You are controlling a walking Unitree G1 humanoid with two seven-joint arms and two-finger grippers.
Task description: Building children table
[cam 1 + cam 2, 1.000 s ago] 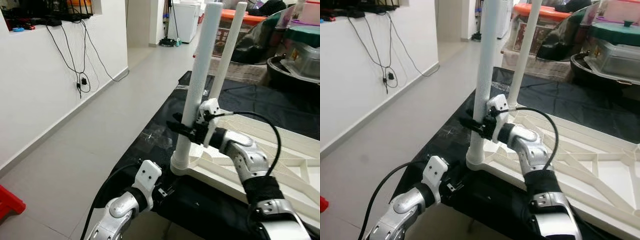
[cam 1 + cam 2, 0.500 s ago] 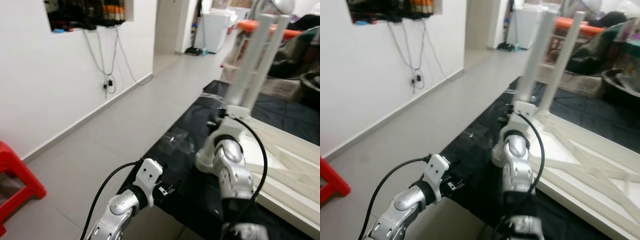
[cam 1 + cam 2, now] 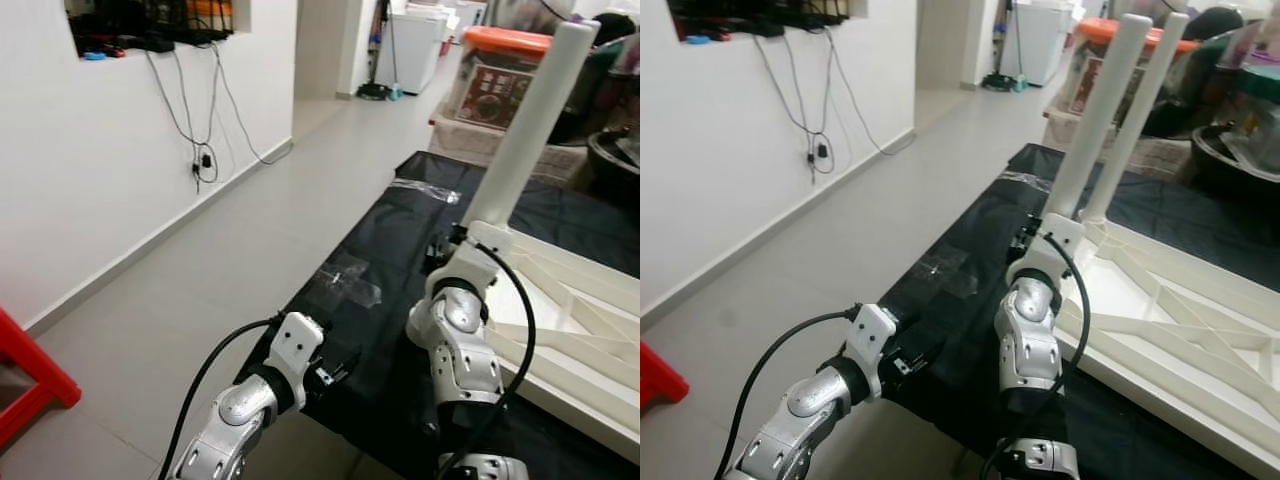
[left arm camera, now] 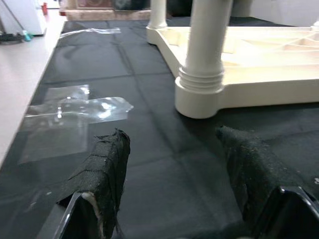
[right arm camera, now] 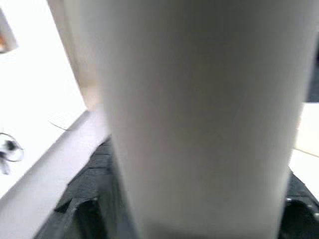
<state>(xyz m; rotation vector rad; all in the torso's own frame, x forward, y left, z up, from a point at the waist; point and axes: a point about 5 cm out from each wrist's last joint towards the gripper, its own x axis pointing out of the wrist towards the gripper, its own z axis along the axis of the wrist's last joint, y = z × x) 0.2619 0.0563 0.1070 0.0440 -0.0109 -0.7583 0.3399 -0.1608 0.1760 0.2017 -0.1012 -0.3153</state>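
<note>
The white children's table (image 3: 1160, 300) lies upside down on a black mat (image 3: 400, 230). Two white legs stand upright from its left corners, the nearer leg (image 3: 1095, 120) and one behind it (image 3: 1145, 110). My right gripper (image 3: 1028, 232) is shut on the nearer leg low down, just above its base; that leg (image 5: 199, 124) sits between the fingers in the right wrist view. My left gripper (image 4: 174, 174) is open and low over the mat, a short way from the leg's ribbed base (image 4: 202, 82), holding nothing.
A patch of clear tape (image 3: 345, 280) is stuck on the mat. Bare grey floor (image 3: 200, 260) runs along a white wall with hanging cables (image 3: 205, 150). A red stool (image 3: 25, 375) stands at the left edge. Storage boxes with an orange lid (image 3: 505, 45) stand beyond the mat.
The camera swung left and partly back. My right forearm has turned from the right of the leg to in front of it, still gripping the leg. The left arm stayed put.
</note>
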